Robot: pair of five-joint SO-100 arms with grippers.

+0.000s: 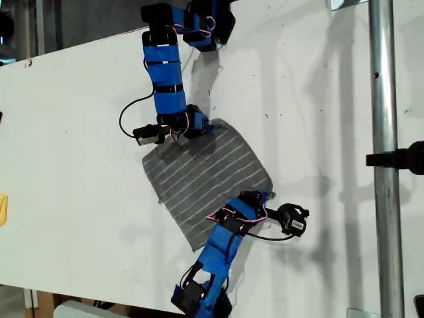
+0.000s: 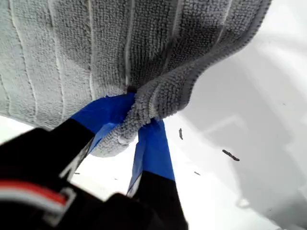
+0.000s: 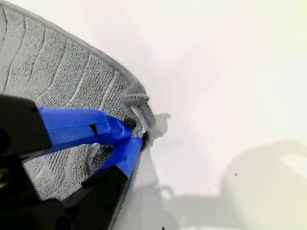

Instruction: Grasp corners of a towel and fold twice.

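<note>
With my first gripper [image 2: 136,125] and my second gripper [image 3: 135,130] each clenched on a corner of the towel [image 1: 202,175] mid-table [image 1: 79,139], you should lift both evenly and carry them across to the opposite edge.

My first claw [image 2: 139,115] is closed, its two blue-taped fingers [image 2: 103,115] pinching a bunched edge of the towel [image 2: 72,48] between their tips. My second claw [image 3: 136,134] is also closed, with its blue-taped fingers [image 3: 81,127] meeting on a puckered corner of the cloth.

In the exterior view, one blue arm [image 1: 165,73] reaches down from the upper centre of the frame, its wrist bent towards the frame's right. The other blue arm [image 1: 222,245] rises from the bottom centre, leaning towards the upper right. The wrist views do not settle which arm is which.
</note>
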